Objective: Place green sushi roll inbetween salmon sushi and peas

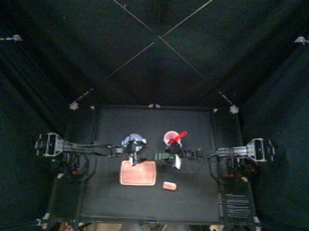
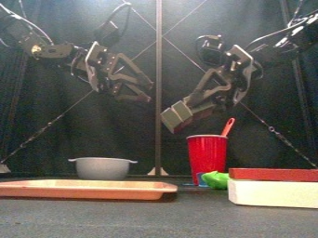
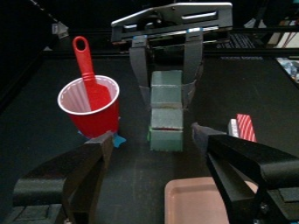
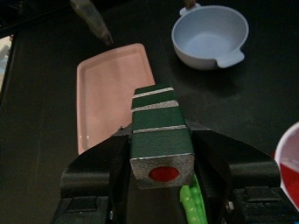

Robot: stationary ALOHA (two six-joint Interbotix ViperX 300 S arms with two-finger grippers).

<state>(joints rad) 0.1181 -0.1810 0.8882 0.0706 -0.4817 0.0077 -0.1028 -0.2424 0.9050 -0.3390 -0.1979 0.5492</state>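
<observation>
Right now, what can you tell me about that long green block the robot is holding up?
The green sushi roll is a long, squarish green block with pale bands crossing it and a speckled grey end face bearing a red dot. It looks like a plastic or foam toy. The right gripper holds it between its jaws, lifted in the air and tilted, clear of the table, beside the red cup.
</observation>
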